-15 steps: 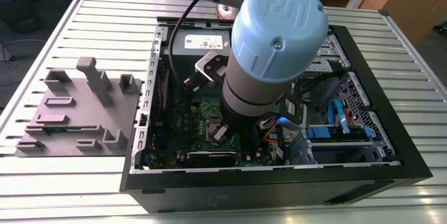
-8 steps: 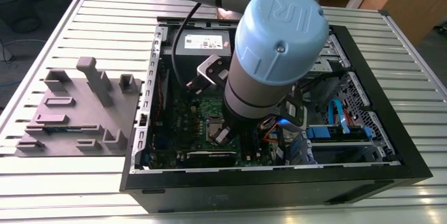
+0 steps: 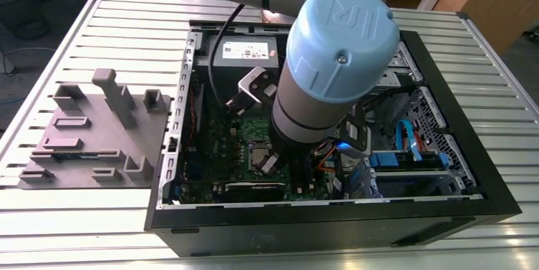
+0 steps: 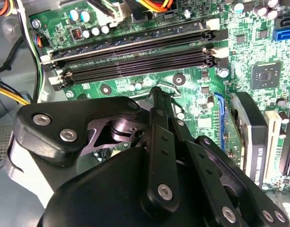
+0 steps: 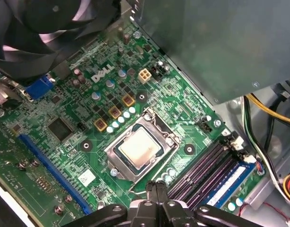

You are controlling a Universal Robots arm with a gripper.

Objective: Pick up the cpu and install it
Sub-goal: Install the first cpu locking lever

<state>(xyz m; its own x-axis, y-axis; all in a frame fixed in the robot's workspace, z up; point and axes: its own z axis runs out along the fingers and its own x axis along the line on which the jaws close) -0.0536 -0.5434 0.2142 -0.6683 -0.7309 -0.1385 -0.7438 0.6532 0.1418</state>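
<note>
One cpu (image 5: 139, 149) sits in its socket (image 5: 115, 166); end effector (image 5: 156, 189) fingers pressed together, empty.

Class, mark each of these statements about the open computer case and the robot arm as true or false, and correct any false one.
1. The cpu sits in its socket on the green circuit board. True.
2. The gripper holds the cpu in the air. False: in the first wrist view its jaws are shut together, empty, beside the socket.
3. The black memory slots are empty. True.
4. The grey fixture tray lies inside the computer case. False: it lies outside, at the exterior view's left.
5. The arm reaches down into the case. True.
</note>
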